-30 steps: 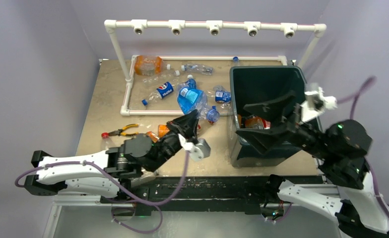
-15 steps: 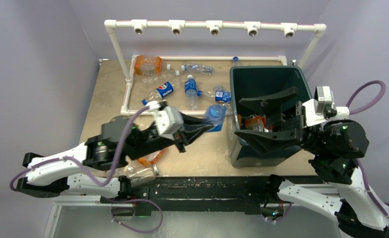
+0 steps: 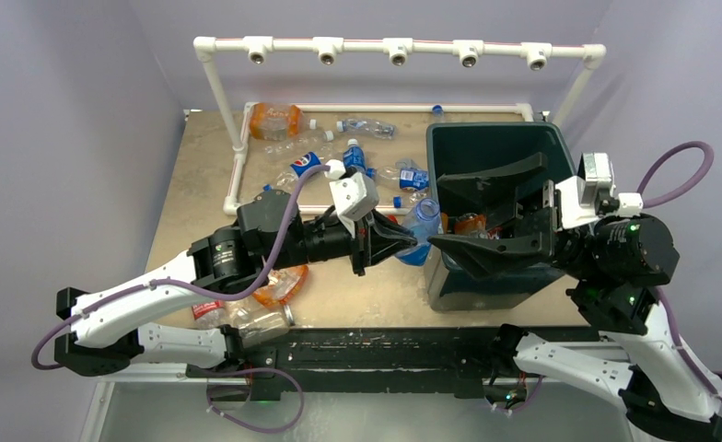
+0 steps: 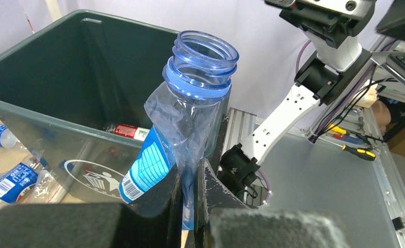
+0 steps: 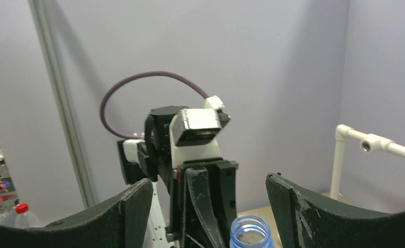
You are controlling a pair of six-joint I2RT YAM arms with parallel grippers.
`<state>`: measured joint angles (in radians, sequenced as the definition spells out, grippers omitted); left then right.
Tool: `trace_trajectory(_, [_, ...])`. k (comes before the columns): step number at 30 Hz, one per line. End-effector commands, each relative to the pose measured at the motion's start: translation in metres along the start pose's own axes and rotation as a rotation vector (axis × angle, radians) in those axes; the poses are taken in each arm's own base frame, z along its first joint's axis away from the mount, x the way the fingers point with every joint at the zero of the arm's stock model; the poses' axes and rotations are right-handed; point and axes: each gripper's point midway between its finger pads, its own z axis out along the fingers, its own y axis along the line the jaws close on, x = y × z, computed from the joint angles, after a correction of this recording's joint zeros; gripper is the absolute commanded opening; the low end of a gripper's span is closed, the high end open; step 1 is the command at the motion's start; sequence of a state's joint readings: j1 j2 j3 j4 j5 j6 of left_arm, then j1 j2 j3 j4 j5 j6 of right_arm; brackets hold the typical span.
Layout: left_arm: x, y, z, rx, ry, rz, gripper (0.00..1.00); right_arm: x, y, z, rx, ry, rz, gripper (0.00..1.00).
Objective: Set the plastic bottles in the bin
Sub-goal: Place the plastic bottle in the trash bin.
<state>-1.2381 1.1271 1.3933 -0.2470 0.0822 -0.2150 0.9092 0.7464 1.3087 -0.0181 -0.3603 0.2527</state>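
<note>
Left gripper (image 3: 401,241) is clamping its fingers together on a crushed, blue-tinted clear plastic bottle with a blue label (image 3: 422,224). It is pinching the flattened body, and the open neck, with no cap on it, is pointing upward. The bottle is hanging off the table, just beside the left wall of the large dark green plastic bin (image 3: 495,134) and near its rim; cannot tell if it is touching the bin.

Right gripper (image 3: 438,215) is hovering over the bin's near left part with its fingers standing wide apart and holding nothing. From the right wrist the bottle's mouth is showing low between the two fingers, touching neither.

An orange-labelled bottle (image 3: 472,224) is lying inside the bin, and the left wrist view is showing a red-labelled bottle (image 4: 130,130) on the bin floor.

More bottles are lying on the tan tabletop (image 3: 201,175) to the left of the bin:
- an orange plastic bottle (image 3: 274,120) at the far left
- a blue-labelled cola bottle (image 3: 306,165) in the middle
- clear bottles with blue labels (image 3: 354,157) close by
- a crushed orange bottle (image 3: 279,285) and a clear one (image 3: 251,319) at the near edge, under the left arm

A white pipe frame (image 3: 238,175) is fencing the far pile.
</note>
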Motion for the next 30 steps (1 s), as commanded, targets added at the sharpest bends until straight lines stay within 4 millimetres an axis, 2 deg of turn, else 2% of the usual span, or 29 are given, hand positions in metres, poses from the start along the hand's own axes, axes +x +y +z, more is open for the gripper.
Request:
trace_trajectory(1, [-0.037,-0.014,-0.011,0.053,-0.113,-0.024,0.0,0.0,-0.022,-0.001,0.12,0.017,-0.027,0.84])
trace_trajectory(4, [-0.04,-0.015,-0.013,0.058,-0.127,-0.026,0.0,0.011,-0.031,0.003,0.157,0.054,-0.016,0.83])
trace_trajectory(7, [-0.042,-0.016,-0.013,0.059,-0.135,-0.027,0.0,0.022,-0.037,0.008,0.171,0.093,0.002,0.78])
trace_trajectory(16, [-0.043,-0.013,-0.016,0.045,-0.142,-0.025,0.0,0.04,-0.039,0.018,0.154,0.154,0.033,0.63])
trace_trajectory(19, [-0.044,-0.012,-0.018,0.039,-0.148,-0.025,0.0,0.044,-0.04,0.02,0.154,0.165,0.038,0.49])
trace_trajectory(21, [-0.043,-0.011,-0.019,0.032,-0.15,-0.024,0.0,0.043,-0.04,0.02,0.153,0.157,0.039,0.36])
trace_trajectory(23, [-0.043,-0.008,-0.022,0.017,-0.153,-0.021,0.0,0.041,-0.04,0.019,0.156,0.146,0.038,0.19])
trace_trajectory(24, [-0.042,-0.007,-0.024,0.013,-0.155,-0.013,0.07,0.04,-0.039,0.019,0.155,0.143,0.037,0.09])
trace_trajectory(25, [-0.039,-0.006,-0.025,0.007,-0.154,-0.006,0.25,0.038,-0.04,0.019,0.158,0.138,0.038,0.0])
trace_trajectory(26, [-0.04,-0.004,-0.029,-0.005,-0.167,-0.003,0.46,0.035,-0.039,0.018,0.157,0.127,0.035,0.0])
trace_trajectory(27, [-0.04,0.001,-0.033,-0.03,-0.179,-0.002,0.61,0.03,-0.037,0.017,0.154,0.114,0.031,0.0])
trace_trajectory(29, [-0.043,0.013,-0.045,-0.097,-0.217,0.0,0.87,0.017,-0.035,0.015,0.159,0.076,0.015,0.0])
trace_trajectory(30, [-0.044,0.02,-0.053,-0.141,-0.238,-0.001,0.93,0.007,-0.035,0.013,0.167,0.052,0.0,0.0])
